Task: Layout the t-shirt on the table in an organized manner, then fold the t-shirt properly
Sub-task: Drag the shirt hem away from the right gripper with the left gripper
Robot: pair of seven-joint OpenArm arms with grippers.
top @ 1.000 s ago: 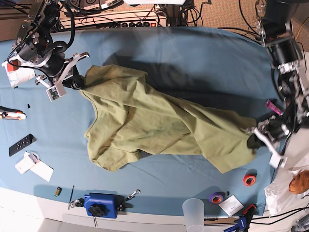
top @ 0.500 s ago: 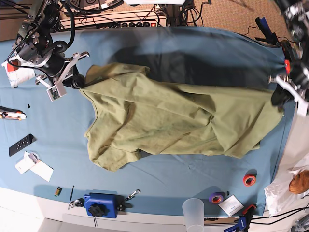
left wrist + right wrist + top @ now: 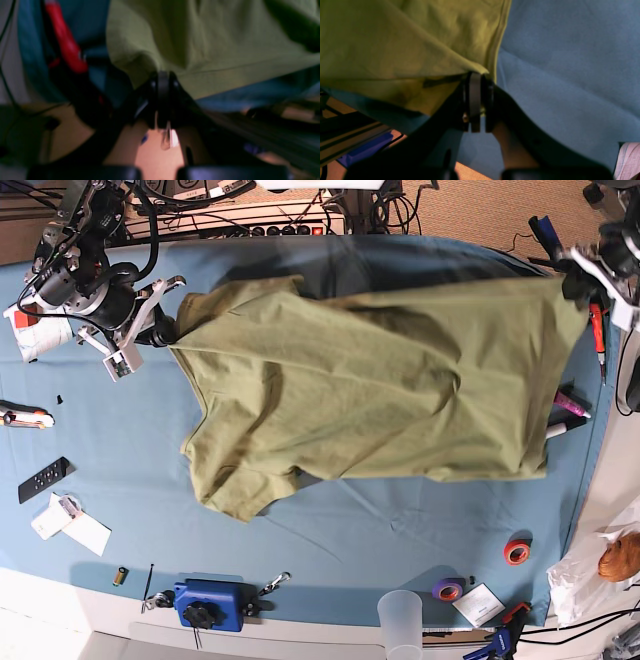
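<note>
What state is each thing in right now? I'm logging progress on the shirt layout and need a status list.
t-shirt: stretched between both grippers, part lifted, still creased, unfolded.
left gripper: shut on the t-shirt's corner, at the table's far edge.
right gripper: shut on the t-shirt's other corner.
table: teal cloth slightly creased.
plastic cup: upright at the near edge.
red tape roll: lying flat.

t-shirt (image 3: 370, 380) now stretched wider, higher
</note>
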